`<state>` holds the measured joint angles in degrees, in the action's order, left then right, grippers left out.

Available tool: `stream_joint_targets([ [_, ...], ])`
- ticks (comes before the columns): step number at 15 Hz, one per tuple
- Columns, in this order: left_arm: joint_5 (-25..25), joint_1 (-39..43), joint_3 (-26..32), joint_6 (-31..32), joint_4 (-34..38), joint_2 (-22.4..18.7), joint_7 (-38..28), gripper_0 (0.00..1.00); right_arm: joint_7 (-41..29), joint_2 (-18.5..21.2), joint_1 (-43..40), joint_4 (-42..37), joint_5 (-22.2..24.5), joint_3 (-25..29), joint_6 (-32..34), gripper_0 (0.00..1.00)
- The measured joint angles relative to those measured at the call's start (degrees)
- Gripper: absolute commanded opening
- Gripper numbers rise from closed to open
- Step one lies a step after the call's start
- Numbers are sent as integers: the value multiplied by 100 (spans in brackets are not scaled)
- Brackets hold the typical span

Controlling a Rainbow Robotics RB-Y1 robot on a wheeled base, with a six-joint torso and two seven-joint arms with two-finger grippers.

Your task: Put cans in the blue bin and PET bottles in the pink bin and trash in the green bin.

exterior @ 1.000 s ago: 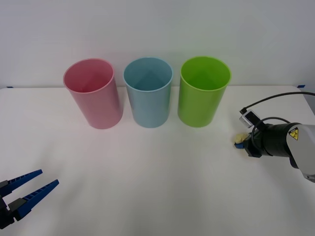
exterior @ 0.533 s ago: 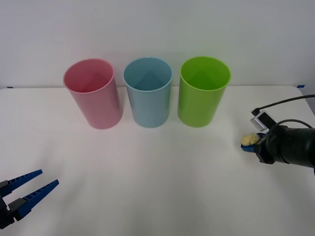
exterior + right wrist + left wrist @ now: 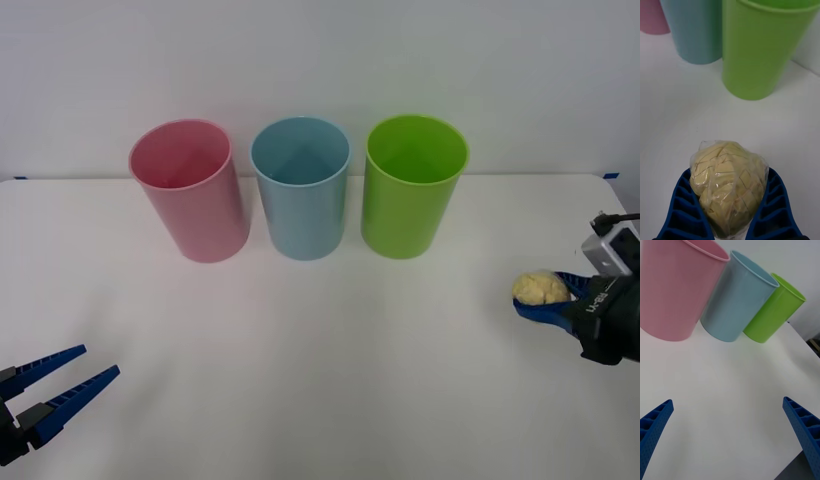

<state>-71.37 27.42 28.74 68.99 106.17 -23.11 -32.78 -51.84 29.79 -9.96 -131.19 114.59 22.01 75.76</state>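
The right gripper (image 3: pixel 548 300) is clenching the trash (image 3: pixel 541 288), a pale yellow lumpy wad in clear wrap, at the right edge of the table (image 3: pixel 320 360) and clear of its surface, with the blue fingers (image 3: pixel 685 210) pressing on either side of the wad. The green bin (image 3: pixel 414 185) is standing well apart from it, to the left and farther back, at the right end of a row with the blue bin (image 3: pixel 301 186) in the middle and the pink bin (image 3: pixel 189 188) on the left. All three bins are sitting upright and close together near the wall, and what shows of their insides is looking empty. The left gripper (image 3: pixel 50 385) is waiting at the near left corner of the table with its fingers spread wide and nothing between them. Judging by this, the pickup is done, while the carry over the green rim and the drop are left. No cans or bottles are lying on the table.
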Motion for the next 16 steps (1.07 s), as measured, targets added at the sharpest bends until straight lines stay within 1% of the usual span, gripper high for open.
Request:
stream_joint_targets([
  [2,0,0,0,0,0,0,0,100,-55,7,73,-148,-513,248,3,0],
  [3,0,0,0,0,0,0,0,100,-93,32,140,-203,-683,341,13,0],
  [5,0,0,0,0,0,0,0,100,-451,193,425,-257,-932,468,107,0],
  [7,0,0,0,0,0,0,0,100,-901,329,831,-276,-946,570,375,0],
  [9,0,0,0,0,0,0,0,100,-1476,453,1301,-277,-850,636,722,0],
  [11,0,0,0,0,0,0,0,100,-2025,661,1676,-189,-744,560,830,0],
  [12,0,0,0,0,0,0,0,100,-2169,778,1842,-76,-706,479,835,0],
  [14,0,0,0,0,0,0,0,100,-2223,1007,2301,376,-671,253,836,0],
  [16,0,0,0,0,0,0,0,100,-2222,1090,2820,876,-623,-37,837,0],
])
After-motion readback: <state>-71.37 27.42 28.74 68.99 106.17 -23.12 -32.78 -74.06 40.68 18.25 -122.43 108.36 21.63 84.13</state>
